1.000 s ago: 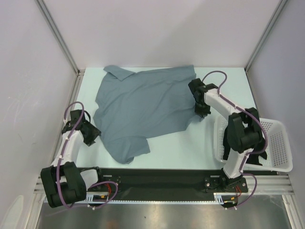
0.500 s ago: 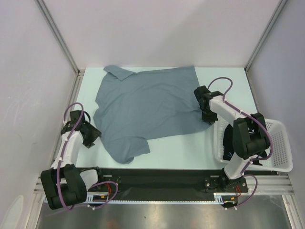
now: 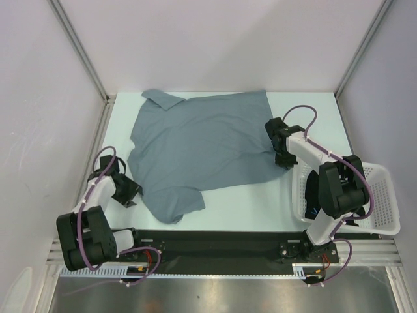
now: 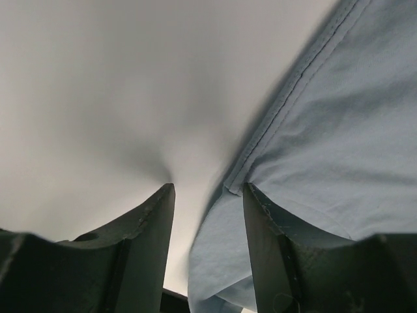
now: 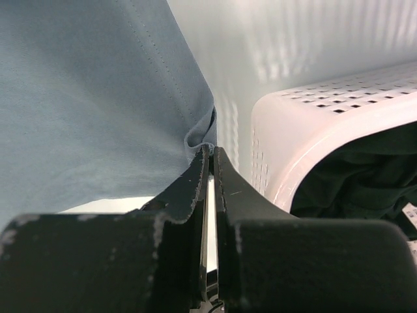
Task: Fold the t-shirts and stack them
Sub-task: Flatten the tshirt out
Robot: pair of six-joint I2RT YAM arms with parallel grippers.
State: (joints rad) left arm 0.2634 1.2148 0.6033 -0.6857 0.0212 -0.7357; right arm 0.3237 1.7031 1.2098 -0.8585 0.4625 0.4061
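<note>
The slate grey-blue t-shirt (image 3: pixel 195 147) lies spread on the table, collar at the far left, one sleeve toward the near edge. My right gripper (image 3: pixel 283 161) is shut on the shirt's right hem corner (image 5: pixel 203 140), low by the basket. My left gripper (image 3: pixel 132 193) is open at the shirt's left edge; in the left wrist view the end of the collar lies between the fingers (image 4: pixel 156 222), which are apart. The black t-shirt (image 5: pixel 352 182) lies inside the basket.
A white lattice basket (image 3: pixel 378 208) stands at the right near corner, close to my right arm; it also shows in the right wrist view (image 5: pixel 306 124). White walls and metal posts enclose the table (image 3: pixel 247 202). A black rail runs along the near edge.
My right gripper pulled the shirt's right corner outward and toward the basket, flattening that side. My left gripper moved nearer and right, to the end of the shirt's collar.
</note>
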